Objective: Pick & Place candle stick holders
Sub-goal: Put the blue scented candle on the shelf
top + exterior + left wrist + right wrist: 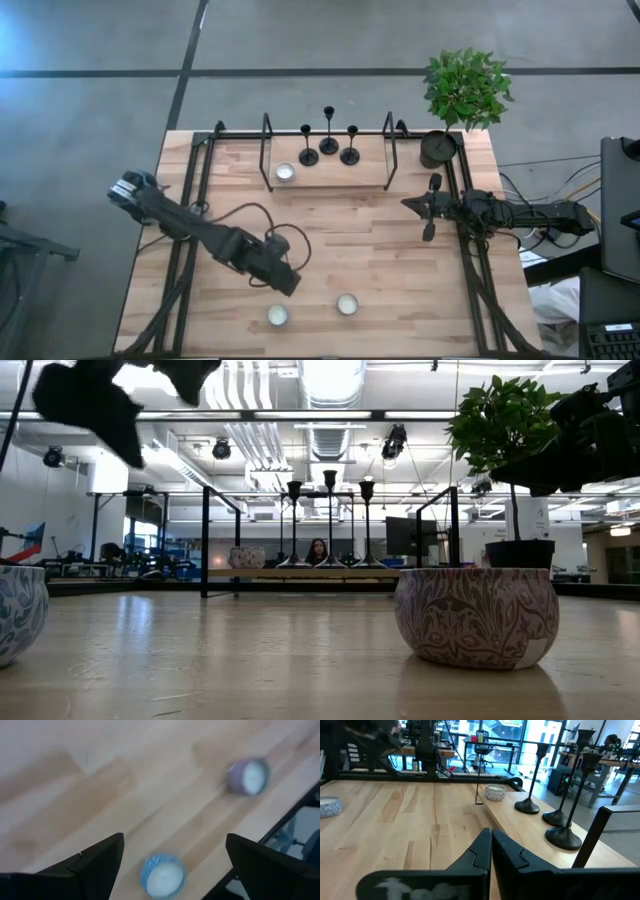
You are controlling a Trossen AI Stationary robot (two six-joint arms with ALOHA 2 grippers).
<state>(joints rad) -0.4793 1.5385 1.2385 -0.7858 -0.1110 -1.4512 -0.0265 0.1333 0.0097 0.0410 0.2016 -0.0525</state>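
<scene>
The three holders [329, 135] are standing upright in a row on a raised shelf [330, 172] at the far side of the bench [370, 250]. They are being kept close together but apart, with the middle one a little farther back. Each is resting on its own round flat foot, which is likely why none is tipping. Nothing is being held in their tiny top cups.

A small bowl [285, 173] is also sitting on the shelf, near the holders, toward the left arm's side. Something white is lying in it, maybe a candle, but that cannot be told for sure. Two more bowls are sitting well away from the shelf, at the near edge of the bench. One is blue [162, 875] and one is purple [248, 775], and each is filled with the same white stuff.

The left hand [170, 852] is being held wide open, right above the blue bowl, far from the shelf. Nothing is being gripped by it. It looks as if the blue bowl is being aimed at, not a holder.

The right hand [428, 208] is being kept shut tight, with nothing in it. It is being parked just beside the shelf's end, low over the bench, and pointed level across the bench toward the left arm's side. It seems to be waiting.

A pot [438, 148] with a green plant [465, 87] in it is standing at the far corner, just past the shelf's end.
</scene>
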